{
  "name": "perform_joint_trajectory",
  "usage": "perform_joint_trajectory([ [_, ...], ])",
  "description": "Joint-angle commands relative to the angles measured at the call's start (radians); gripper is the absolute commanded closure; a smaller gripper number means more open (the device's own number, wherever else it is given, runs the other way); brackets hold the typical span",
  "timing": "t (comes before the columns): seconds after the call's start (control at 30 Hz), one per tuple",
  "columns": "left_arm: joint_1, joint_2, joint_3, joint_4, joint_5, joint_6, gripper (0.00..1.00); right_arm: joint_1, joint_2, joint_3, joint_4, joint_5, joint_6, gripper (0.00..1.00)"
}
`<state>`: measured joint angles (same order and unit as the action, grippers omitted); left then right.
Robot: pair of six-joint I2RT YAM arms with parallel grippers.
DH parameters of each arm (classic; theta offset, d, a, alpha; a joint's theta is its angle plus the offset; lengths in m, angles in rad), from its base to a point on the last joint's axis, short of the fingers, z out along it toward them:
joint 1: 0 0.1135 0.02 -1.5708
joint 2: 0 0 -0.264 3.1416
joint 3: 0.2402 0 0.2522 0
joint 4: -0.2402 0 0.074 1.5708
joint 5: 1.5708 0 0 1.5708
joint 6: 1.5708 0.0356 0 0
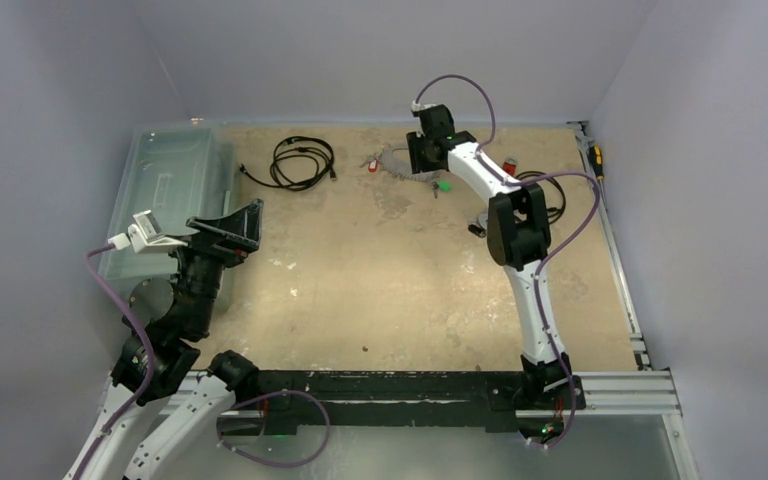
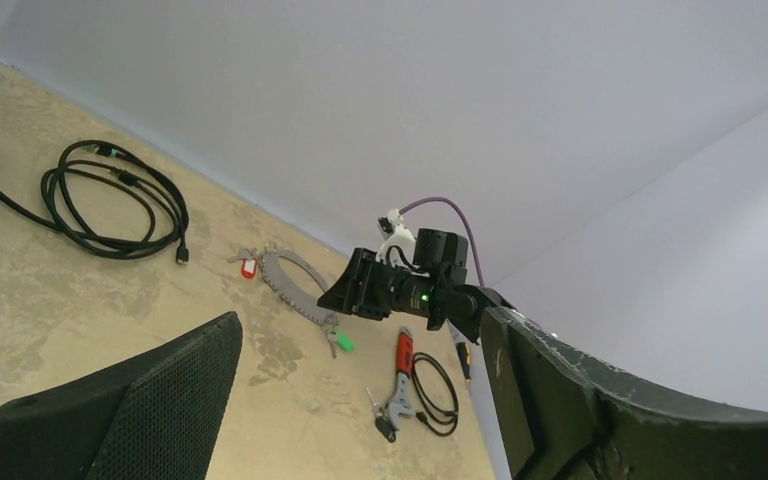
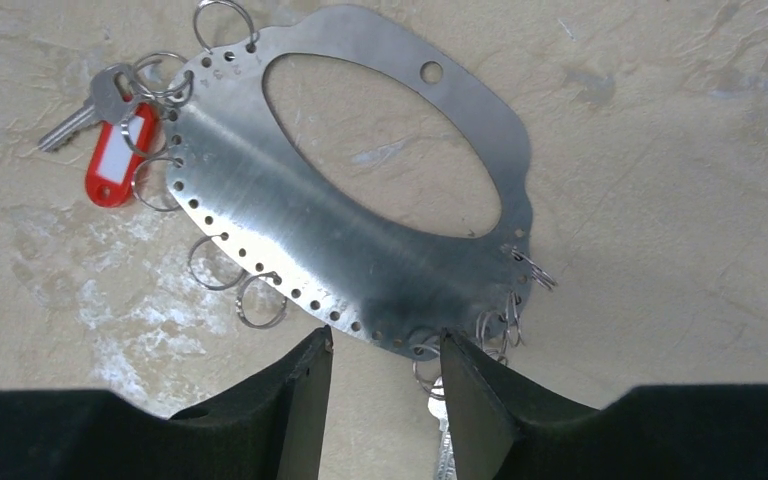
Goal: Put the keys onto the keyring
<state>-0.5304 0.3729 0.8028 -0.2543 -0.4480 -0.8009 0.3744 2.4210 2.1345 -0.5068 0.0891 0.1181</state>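
Fingers [image 3: 300, 400] on your right gripper [image 3: 385, 345] stand half apart, straddling the near edge of the keyring [image 3: 290, 215] without pinching it (a small split ring [image 3: 423, 366] lies in the gap). A red-tagged key [image 3: 118, 165] is ringed to its left edge; a green-tagged key [image 1: 444, 185] lies just beside it. Your left gripper [image 1: 228, 230] is spread wide, holding nothing, near the clear bin [image 1: 175, 165].
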Motion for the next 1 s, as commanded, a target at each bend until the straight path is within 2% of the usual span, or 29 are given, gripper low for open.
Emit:
perform_joint_trajectory([
  [0.0, 0.007, 0.004, -0.010, 0.034, 0.024, 0.022, 0.12, -0.031, -0.027, -0.031, 0.032, -0.047, -0.011, 0.53],
  [0.27, 0.013, 0.008, -0.012, 0.039, 0.038, 0.026, 0.12, -0.063, -0.004, -0.036, 0.028, -0.154, -0.008, 0.57],
  [0.5, 0.015, 0.011, -0.014, 0.043, 0.047, 0.027, 0.13, -0.065, -0.005, -0.031, 0.023, -0.184, -0.012, 0.59],
  [0.97, 0.018, 0.011, -0.017, 0.045, 0.059, 0.035, 0.13, -0.064, 0.044, 0.024, 0.003, -0.192, -0.004, 0.56],
])
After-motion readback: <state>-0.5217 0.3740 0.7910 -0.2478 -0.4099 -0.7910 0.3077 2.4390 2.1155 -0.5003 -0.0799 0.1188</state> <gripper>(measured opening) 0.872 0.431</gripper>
